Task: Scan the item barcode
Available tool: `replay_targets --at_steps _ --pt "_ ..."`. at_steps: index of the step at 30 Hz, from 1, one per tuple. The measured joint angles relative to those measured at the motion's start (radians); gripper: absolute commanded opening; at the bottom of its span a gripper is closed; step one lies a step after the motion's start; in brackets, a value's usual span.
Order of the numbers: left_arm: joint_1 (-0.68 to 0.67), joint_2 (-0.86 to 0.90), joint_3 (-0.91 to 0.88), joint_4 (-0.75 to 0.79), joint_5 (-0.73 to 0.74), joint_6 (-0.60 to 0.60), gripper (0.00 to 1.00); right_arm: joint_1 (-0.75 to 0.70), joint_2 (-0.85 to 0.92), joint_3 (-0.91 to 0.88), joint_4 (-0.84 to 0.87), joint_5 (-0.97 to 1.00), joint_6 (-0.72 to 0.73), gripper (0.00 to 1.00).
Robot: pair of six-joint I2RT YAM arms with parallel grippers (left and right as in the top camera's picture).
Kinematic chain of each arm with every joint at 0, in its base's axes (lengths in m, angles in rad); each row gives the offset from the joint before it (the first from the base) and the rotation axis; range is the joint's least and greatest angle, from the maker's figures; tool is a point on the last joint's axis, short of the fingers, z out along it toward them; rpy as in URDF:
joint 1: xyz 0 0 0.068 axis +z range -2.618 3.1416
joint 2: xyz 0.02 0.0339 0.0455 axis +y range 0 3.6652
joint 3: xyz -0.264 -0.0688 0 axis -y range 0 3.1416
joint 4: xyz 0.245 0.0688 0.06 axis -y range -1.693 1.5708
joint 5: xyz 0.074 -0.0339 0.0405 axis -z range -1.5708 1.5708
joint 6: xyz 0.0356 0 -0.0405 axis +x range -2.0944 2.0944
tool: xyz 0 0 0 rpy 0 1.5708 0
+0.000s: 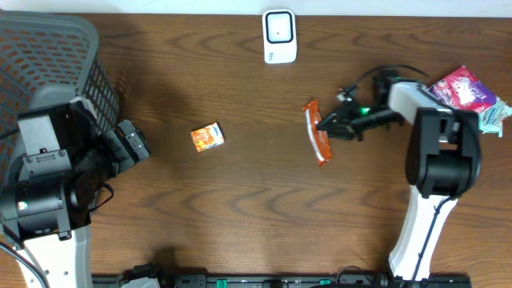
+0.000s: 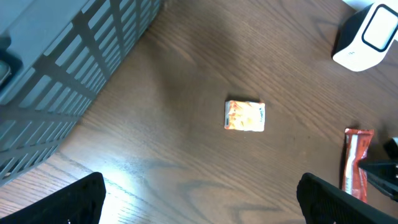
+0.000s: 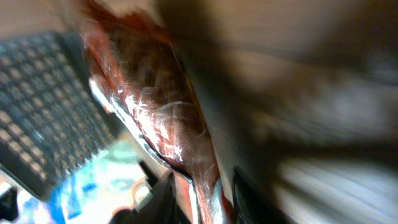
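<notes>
A long red snack packet point(image 1: 318, 132) lies on the wooden table right of centre. It also shows at the right edge of the left wrist view point(image 2: 356, 165). My right gripper point(image 1: 326, 124) is at its right edge. Up close the packet point(image 3: 155, 106) runs between the two fingers of my right gripper point(image 3: 205, 186), which stand slightly apart with thin gaps beside it. The white barcode scanner point(image 1: 279, 36) stands at the back centre and shows again from the left wrist point(image 2: 367, 37). My left gripper point(image 2: 199, 193) hangs wide open over bare table at the left.
A small orange box point(image 1: 207, 137) lies on the table left of centre, seen from the left wrist too point(image 2: 244, 116). A grey mesh basket point(image 1: 48, 56) fills the back left corner. Colourful packets point(image 1: 468, 92) are piled at the far right.
</notes>
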Motion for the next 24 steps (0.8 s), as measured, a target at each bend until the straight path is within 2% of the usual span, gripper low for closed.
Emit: replay_targets --at_steps 5,10,14,15,17,20,24 --pt "0.0 0.0 0.0 0.0 0.0 0.0 0.98 -0.082 0.0 0.102 -0.165 0.145 -0.007 0.35" --pt "0.0 0.0 0.0 0.0 0.0 0.0 0.98 -0.084 0.0 0.281 -0.351 0.255 -0.049 0.34" --pt "0.0 0.0 0.0 0.0 0.0 0.0 0.98 -0.04 0.0 0.369 -0.447 0.316 -0.097 0.27" --pt "0.0 0.0 0.0 0.0 0.0 0.0 0.98 -0.02 0.0 0.378 -0.459 0.33 -0.105 0.18" --pt "0.0 0.0 0.0 0.0 0.0 0.0 0.98 0.013 0.0 0.382 -0.466 0.344 -0.122 0.08" --pt "0.0 0.0 0.0 0.0 0.0 0.0 0.98 0.073 0.0 0.382 -0.456 0.366 -0.132 0.01" --pt "0.0 0.0 0.0 0.0 0.0 0.0 0.98 0.143 0.0 0.382 -0.387 0.412 -0.126 0.01"
